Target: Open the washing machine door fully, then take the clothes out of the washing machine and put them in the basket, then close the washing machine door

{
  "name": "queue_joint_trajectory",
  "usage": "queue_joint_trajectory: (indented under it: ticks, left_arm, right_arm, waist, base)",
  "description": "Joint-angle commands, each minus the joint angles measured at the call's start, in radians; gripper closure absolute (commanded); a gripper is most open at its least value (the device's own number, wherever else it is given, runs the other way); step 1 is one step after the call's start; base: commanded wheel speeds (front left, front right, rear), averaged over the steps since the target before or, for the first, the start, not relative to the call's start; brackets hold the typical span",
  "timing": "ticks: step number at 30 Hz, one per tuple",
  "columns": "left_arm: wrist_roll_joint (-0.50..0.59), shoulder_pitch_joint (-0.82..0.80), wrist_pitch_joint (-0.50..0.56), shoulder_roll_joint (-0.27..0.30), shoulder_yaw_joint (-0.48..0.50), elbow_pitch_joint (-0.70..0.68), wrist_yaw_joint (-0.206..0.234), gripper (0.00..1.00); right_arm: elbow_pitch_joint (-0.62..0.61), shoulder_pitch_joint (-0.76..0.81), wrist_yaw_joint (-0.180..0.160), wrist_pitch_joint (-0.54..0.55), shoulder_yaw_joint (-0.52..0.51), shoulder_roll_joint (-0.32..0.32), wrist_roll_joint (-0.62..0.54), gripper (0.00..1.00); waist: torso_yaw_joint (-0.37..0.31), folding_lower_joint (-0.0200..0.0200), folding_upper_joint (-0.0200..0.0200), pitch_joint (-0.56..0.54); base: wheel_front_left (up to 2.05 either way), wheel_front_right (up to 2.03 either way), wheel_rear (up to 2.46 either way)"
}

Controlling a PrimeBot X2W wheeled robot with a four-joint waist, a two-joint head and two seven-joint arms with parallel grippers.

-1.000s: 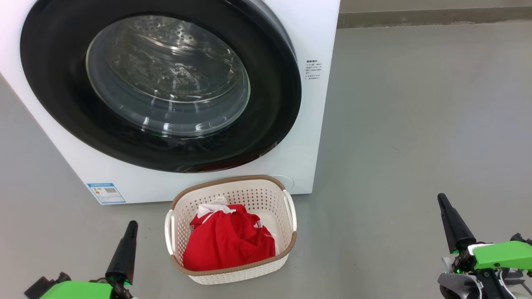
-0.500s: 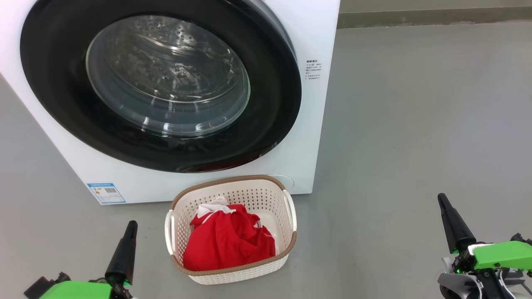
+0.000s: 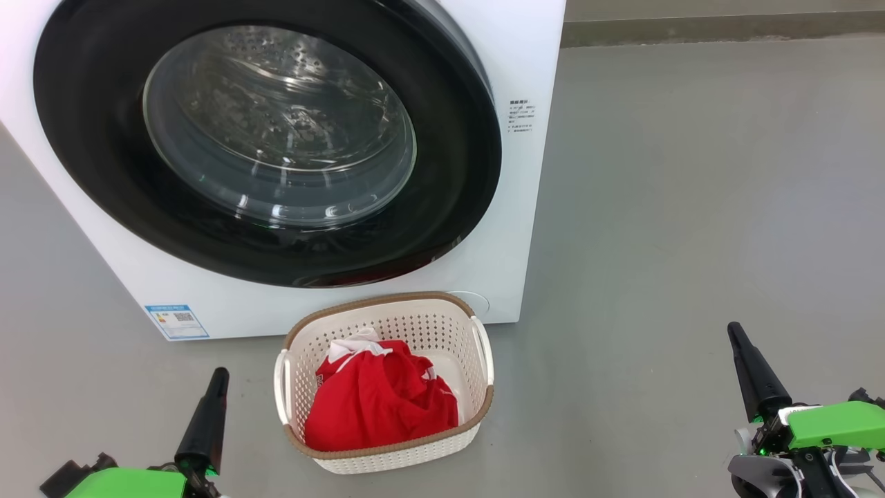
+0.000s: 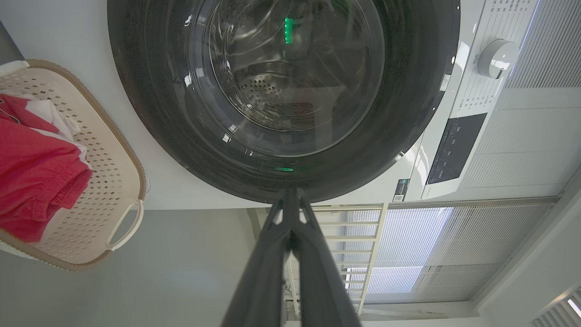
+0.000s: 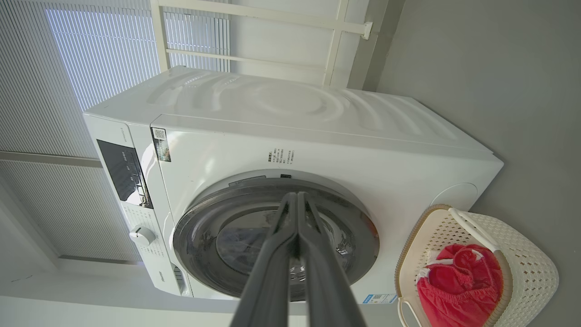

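While both arms sit low in the head view, the left gripper (image 3: pixel 217 384) at lower left and the right gripper (image 3: pixel 737 339) at lower right each have their two long dark fingers pressed together, pinching nothing.

Between them, at lower centre, the small cream-white perforated plastic basket with a brown woven-look rim (image 3: pixel 387 301) stands on the grey floor (image 3: pixel 691 207), just in front of the machine. The bright red soft fabric clothes with white trim (image 3: pixel 380 401) lie bunched inside it, towards its left side.

- Clothes: judged light, limp and non-fragile. They will drape and may snag on the perforations. Take hold of a raised fold at the top of the heap.
- Basket: judged light and stiff. Take hold of a white side handle.

Behind the basket, filling the upper left, the large round door with glossy black rim and bulging clear glass window (image 3: pixel 276 131) lies flush against the big white front-loading washing machine (image 3: pixel 525 62). No fabric shows through the glass.

- Door: judged rigid, hinged and slippery. Press on the black rim, not the glass.

None of the three steps appears complete.
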Motion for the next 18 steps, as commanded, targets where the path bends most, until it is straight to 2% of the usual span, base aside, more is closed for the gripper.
queue_joint_trajectory:
  ticks: [1,18]
  left_arm:
    - [0.008,-0.010,0.005,0.013,0.036,-0.026,-0.007,1.00]
    - [0.011,-0.011,0.008,0.010,0.040,-0.026,-0.007,1.00]
  right_arm:
    - [-0.029,-0.042,-0.001,0.005,0.015,-0.006,-0.006,1.00]
    - [-0.029,-0.042,-0.001,0.006,0.013,-0.005,-0.008,1.00]
  waist:
    - [0.000,0.0000,-0.0001,0.000]
    - [0.000,0.0000,-0.0001,0.000]
  base:
    - [0.00,0.00,0.00]
    - [0.00,0.00,0.00]
